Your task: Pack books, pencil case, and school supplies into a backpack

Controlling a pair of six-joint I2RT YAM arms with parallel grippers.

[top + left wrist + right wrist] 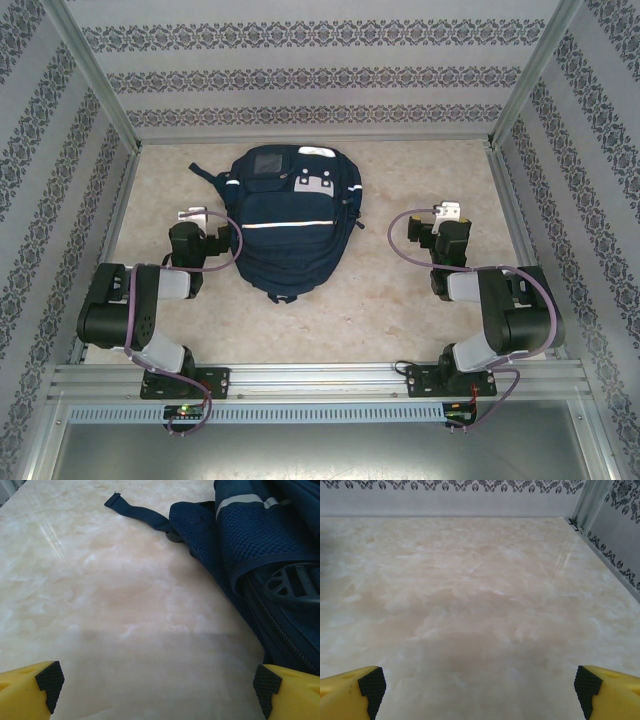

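**Desk:** What's in front of you, biggest thing first?

**Operator:** I've got the pale marbled table [400, 300]. The backpack [285, 225] lies flat on it, front up. From overhead it sits a little toward eleven o'clock of the table's middle, with its top pointing to six.

**Desk:** And your tools?

**Operator:** My left gripper [159, 684] is at the bag's nine o'clock, just beside its flank. Its jaws are spread wide, with bare tabletop between the black pads [50, 679]. On that wrist camera I see the bag from one to four o'clock. My right gripper [480, 685] is out at the bag's three o'clock, well apart from it. Its jaws are spread just as wide over bare marble.

**Desk:** Anything smaller?

**Operator:** On the left wrist camera, a dark strap [137, 511] trails flat from the bag toward eleven o'clock. A black plastic buckle [295, 582] shows at three, against the bag's side.
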